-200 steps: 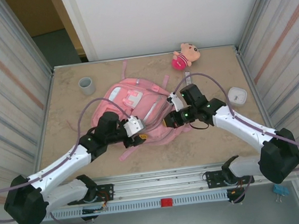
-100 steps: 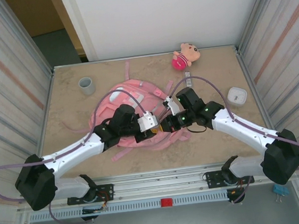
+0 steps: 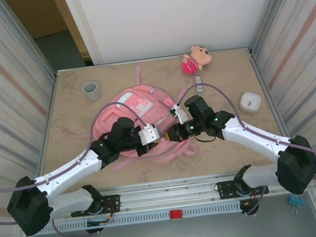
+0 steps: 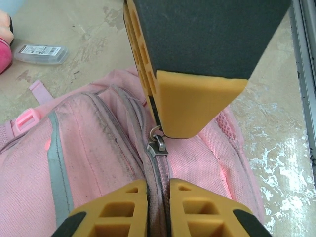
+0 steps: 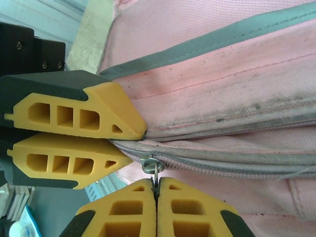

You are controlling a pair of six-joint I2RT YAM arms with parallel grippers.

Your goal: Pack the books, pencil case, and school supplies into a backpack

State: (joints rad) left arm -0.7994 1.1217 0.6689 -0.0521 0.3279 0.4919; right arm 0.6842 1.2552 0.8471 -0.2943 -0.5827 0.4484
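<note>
The left pincer (image 4: 158, 186) has just narrowed from wide to a pinch on the zip seam of the backpack (image 3: 136, 104), at the bag's 5 o'clock edge. The right pincer (image 5: 156, 185), nose to nose with it, is clamped on the zip pull (image 5: 152, 166). With the fabric braced, I judge the zip ready to be drawn; it looks closed. The bag lies mid-table. Bare table (image 3: 70, 113) lies open at 9 o'clock. The cup (image 3: 91, 91) sits at 10, the doll (image 3: 196, 58) at 1 and the white box (image 3: 249, 101) at 3, all apart from the bag.
</note>
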